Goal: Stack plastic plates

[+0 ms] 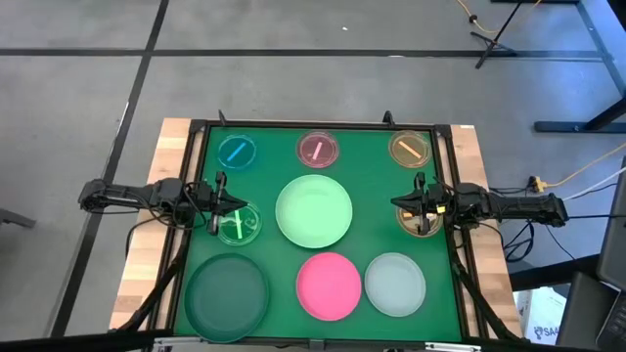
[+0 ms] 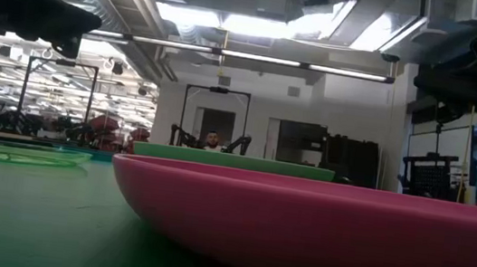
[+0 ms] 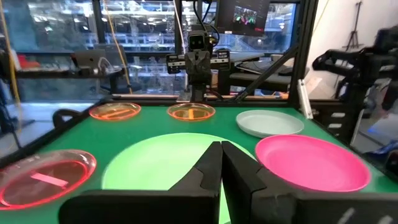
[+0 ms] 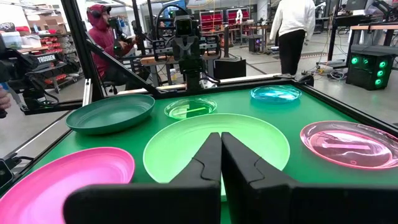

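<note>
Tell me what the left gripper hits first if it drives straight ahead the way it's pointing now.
Probably the large light green plate. The left gripper, shut, sits over the small green plate and points across the table at it. If it stays above the rim, the right gripper facing it comes next.

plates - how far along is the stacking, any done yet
Nothing looks stacked yet. The light green plate, pink plate, dark green plate and pale grey plate lie apart on the green mat, as do the small ones. Nothing is in hand: the left gripper is shut over the small green plate, the right gripper shut beside the small brown plate. All stacking is left.
</note>
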`<state>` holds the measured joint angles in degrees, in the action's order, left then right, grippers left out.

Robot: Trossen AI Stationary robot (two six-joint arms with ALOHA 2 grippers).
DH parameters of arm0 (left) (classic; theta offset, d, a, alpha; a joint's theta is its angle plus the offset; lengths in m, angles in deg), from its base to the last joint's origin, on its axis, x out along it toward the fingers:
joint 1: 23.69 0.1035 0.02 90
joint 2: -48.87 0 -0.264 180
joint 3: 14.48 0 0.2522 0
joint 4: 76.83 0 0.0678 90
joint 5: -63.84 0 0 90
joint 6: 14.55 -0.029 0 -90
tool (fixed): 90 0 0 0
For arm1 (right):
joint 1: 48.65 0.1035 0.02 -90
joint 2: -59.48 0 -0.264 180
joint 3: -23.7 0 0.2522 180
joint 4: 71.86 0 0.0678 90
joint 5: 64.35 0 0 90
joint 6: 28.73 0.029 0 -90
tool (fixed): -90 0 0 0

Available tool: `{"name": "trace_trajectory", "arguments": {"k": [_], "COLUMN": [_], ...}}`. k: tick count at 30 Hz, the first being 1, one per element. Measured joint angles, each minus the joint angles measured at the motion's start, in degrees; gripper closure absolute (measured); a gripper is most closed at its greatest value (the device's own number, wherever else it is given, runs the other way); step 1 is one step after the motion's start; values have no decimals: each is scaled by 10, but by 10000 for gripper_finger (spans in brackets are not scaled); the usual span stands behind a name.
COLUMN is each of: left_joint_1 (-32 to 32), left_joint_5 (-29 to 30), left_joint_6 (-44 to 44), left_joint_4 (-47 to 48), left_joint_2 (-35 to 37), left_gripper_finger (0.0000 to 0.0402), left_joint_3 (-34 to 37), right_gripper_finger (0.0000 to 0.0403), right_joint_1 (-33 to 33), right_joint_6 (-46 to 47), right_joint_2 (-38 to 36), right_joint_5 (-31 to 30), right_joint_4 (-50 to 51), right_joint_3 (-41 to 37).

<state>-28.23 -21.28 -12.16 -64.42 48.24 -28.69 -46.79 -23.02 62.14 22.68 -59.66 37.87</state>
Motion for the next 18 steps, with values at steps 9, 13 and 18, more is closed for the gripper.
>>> {"name": "trace_trajectory", "arguments": {"k": [9, 13, 18], "left_joint_1": [0, 0, -2], "left_joint_5": [26, 14, 7], "left_joint_6": [115, 114, 151], "left_joint_4": [-118, -169, -179], "left_joint_2": [-2, -2, -16], "left_gripper_finger": [399, 399, 399], "left_joint_3": [0, 0, -4], "right_gripper_finger": [403, 403, 403], "right_joint_1": [0, 0, 0], "right_joint_6": [0, 0, 15], "right_joint_2": [0, 0, 0], "right_joint_5": [0, 0, -2], "right_joint_4": [-1, -1, -17], "right_joint_3": [0, 0, 0]}}
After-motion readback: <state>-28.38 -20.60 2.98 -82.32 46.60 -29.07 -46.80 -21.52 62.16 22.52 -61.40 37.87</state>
